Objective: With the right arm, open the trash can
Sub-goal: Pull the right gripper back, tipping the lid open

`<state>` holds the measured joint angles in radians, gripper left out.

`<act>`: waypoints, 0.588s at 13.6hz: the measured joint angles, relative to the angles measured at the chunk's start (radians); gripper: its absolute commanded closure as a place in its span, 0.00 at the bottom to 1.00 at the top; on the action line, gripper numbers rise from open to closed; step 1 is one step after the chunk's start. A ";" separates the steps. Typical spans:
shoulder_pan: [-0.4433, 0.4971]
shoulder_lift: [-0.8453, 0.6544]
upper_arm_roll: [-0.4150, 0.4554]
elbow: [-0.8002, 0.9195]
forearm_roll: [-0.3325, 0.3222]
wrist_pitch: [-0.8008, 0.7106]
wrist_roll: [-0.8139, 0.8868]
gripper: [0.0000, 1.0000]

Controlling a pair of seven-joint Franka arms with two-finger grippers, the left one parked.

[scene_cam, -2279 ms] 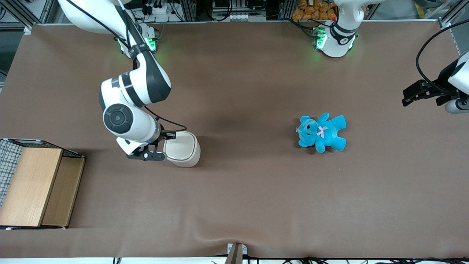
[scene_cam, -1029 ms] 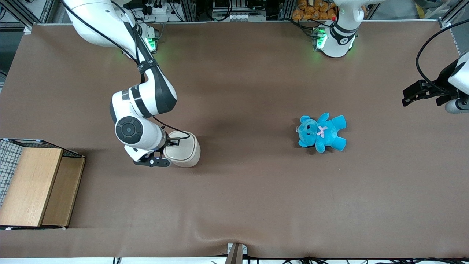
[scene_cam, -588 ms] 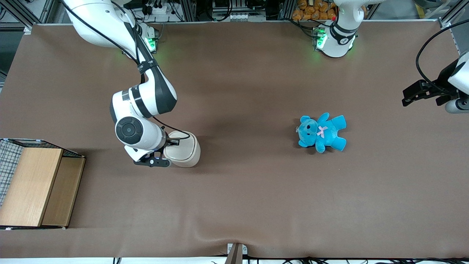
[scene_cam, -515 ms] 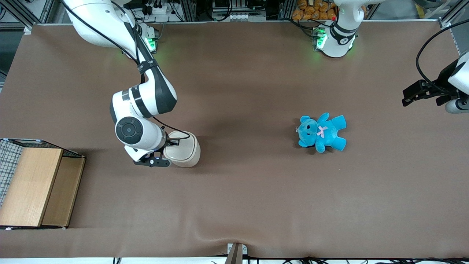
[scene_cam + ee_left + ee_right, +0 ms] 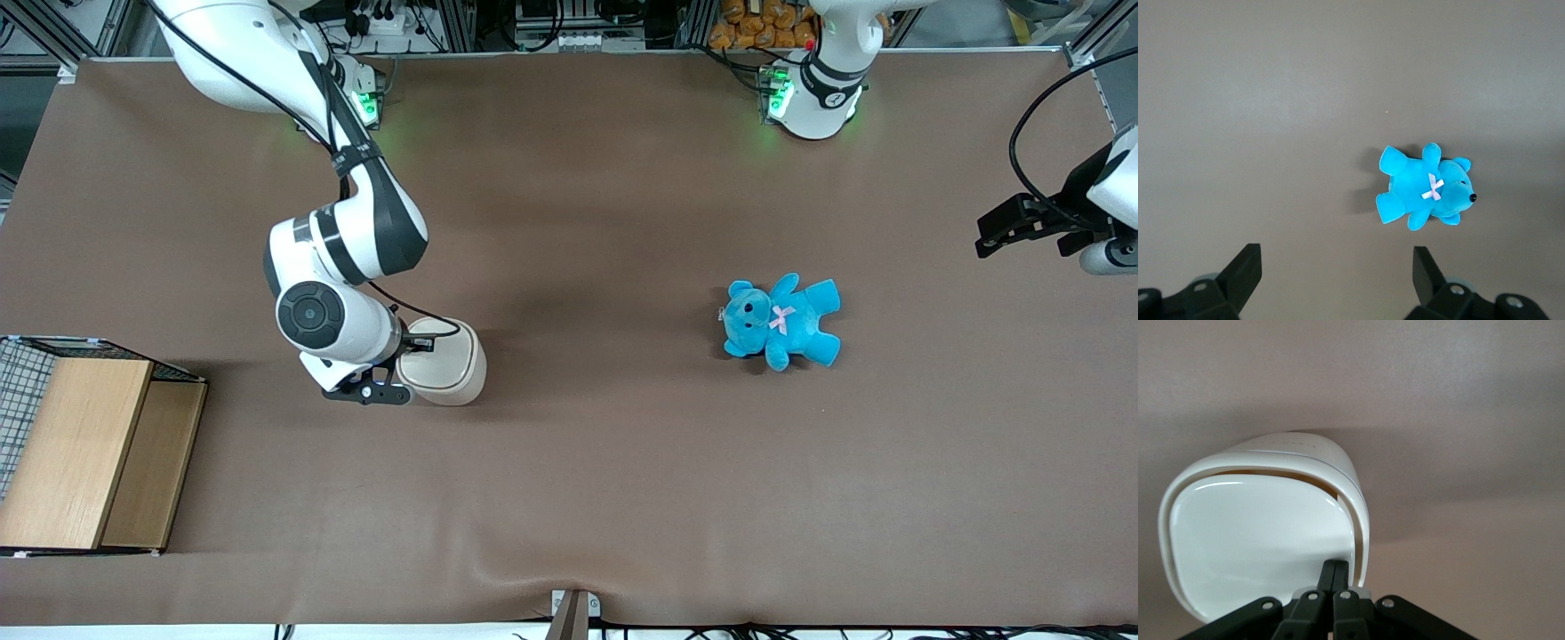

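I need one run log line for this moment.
phase: lid press | gripper: fingers shut, at lid edge | small cream-white plastic trash can: lid tilted, gap showing | blue teddy bear: apart

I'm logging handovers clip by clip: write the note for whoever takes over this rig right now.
Pincer: fingers shut together, tips at the rim of the trash can, at the edge of its lid, on the side toward the working arm's end of the table.
Trash can: upright on the brown table. The wrist view shows a thin gap along one lid edge, so the lid looks barely tipped, not open.
Done: approach to the lid edge.
Left: push or lift the lid fully open, probably from this contact.
Blue teddy bear lies toward the parked arm's end; wooden box at the working arm's end.
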<state>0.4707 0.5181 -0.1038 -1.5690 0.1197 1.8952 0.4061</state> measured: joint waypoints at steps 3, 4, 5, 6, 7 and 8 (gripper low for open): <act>0.000 -0.054 -0.004 0.009 0.000 -0.041 0.000 1.00; 0.000 -0.075 -0.006 0.010 0.000 -0.054 0.000 1.00; 0.000 -0.096 -0.008 0.011 0.000 -0.068 0.000 1.00; -0.001 -0.117 -0.009 0.013 0.000 -0.082 0.000 1.00; -0.002 -0.138 -0.010 0.016 0.000 -0.101 0.000 1.00; -0.004 -0.160 -0.012 0.019 0.000 -0.125 0.000 1.00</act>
<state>0.4667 0.3585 -0.1162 -1.5499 0.1194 1.7699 0.4061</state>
